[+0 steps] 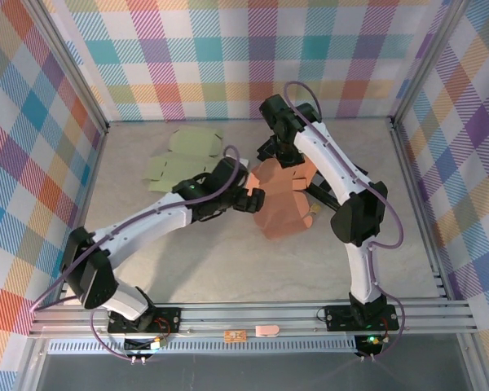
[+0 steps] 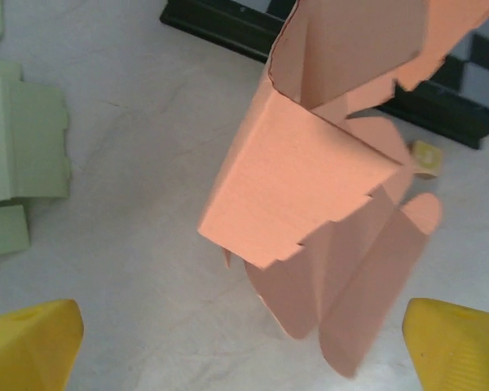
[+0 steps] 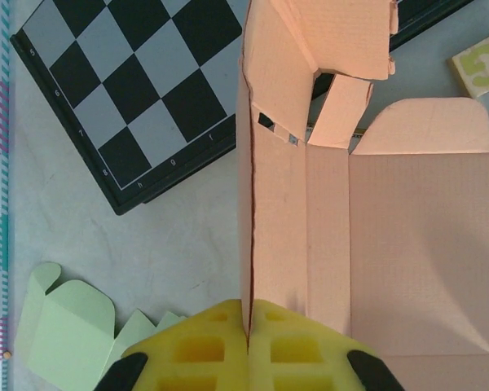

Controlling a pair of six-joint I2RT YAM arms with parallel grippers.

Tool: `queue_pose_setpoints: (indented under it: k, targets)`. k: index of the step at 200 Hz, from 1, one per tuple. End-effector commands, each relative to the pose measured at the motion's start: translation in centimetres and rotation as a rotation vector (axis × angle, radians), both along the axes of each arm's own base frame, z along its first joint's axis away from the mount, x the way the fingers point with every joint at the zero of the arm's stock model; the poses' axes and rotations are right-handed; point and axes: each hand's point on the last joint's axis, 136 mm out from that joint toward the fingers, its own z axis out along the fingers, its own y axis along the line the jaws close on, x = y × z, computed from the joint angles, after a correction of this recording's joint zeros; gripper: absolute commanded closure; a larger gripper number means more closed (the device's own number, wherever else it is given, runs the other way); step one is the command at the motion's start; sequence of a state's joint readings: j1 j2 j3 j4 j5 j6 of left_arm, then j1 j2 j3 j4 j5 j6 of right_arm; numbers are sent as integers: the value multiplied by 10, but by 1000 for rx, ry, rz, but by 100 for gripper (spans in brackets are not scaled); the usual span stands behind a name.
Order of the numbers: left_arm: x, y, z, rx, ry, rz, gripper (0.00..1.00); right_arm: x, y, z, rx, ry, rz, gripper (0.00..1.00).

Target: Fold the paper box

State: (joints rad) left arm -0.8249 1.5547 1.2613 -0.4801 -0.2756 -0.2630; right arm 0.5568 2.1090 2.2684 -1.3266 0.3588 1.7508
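**Right wrist view: one wall pinched upright, left jaws wide and off the card**

Step in hand, as I judge it: early shaping. The paper box (image 3: 391, 244) is only partly raised. One salmon wall stands on edge while the wide panel beside it hangs clear of the table (image 1: 228, 261), and the tabs at the far end are loose.

Right gripper (image 3: 248, 342): yellow pads pressed together on the near edge of the upright wall, card sandwiched between them. In the top external view the right gripper (image 1: 284, 156) comes in from the far side, arm bent at the elbow, wrist turned down over the box (image 1: 281, 204).

Left gripper (image 2: 244, 350): fingers (image 2: 28, 342) stand far apart at the lower corners of the left wrist view. The box (image 2: 301, 187) lies ahead of them, its rounded flaps reaching into the gap, with no contact that I can see. From above, the left gripper (image 1: 248, 199) sits just beside the box's left side, arm stretched low across the table.

Where the box is: mid-table, partly over a chessboard (image 3: 138, 90), a letter block (image 3: 481, 65) by its right side. Green flat blank (image 1: 187, 155) lies apart to the left, untouched.

Next move, my judgement: the left gripper needs a fresh hold on a free flap or the neighbouring wall, to turn it along its crease while the right gripper keeps the pinched wall steady. Risk: thin card may buckle off the crease.
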Motion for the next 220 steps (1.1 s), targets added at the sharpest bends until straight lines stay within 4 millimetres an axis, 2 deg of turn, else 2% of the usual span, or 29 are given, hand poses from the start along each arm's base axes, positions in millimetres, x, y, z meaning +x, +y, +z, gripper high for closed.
queue_pose_setpoints:
  k: [1, 22, 34, 50, 70, 98, 111, 125, 136, 155, 165, 184, 202, 220]
  targets:
    - [24, 9, 8, 116, -134, 85, 0, -6, 1, 2, 19, 21, -12, 100]
    - [32, 9, 2, 169, -154, 112, 0, -7, 3, 0, 25, 31, -10, 100]
    - [35, 9, 1, 187, -154, 130, 7, -7, 3, -2, 29, 41, -8, 100]
    - [37, 5, 0, 206, -137, 119, 30, -7, 5, -4, 40, 45, -3, 100]
    - [37, 4, -3, 211, -125, 110, 49, -6, 9, -5, 67, 39, 3, 100]
    - [32, 12, -4, 211, -130, 117, 78, -3, 15, -4, 108, 18, 20, 100]
    - [30, 17, -4, 214, -129, 117, 100, -1, 20, -2, 129, 2, 48, 100]
    - [29, 27, -5, 216, -117, 125, 100, 2, 27, 3, 155, -25, 96, 99]
    - [30, 35, -6, 194, -96, 123, 100, 4, 33, 11, 172, -66, 168, 83]
    - [32, 56, -11, 141, -41, 135, 100, 4, 38, 31, 189, -153, 290, 65]
    - [35, 69, -14, 106, -10, 148, 100, -2, 40, 34, 210, -187, 336, 56]
    - [37, 80, -22, 30, 37, 118, 100, -7, 51, 36, 315, -296, 391, 42]
    - [38, 90, -30, 32, 62, 107, 100, -12, 62, 29, 430, -357, 386, 28]
    - [36, 100, -40, 34, 96, 108, 100, -11, 69, 24, 478, -384, 378, 21]
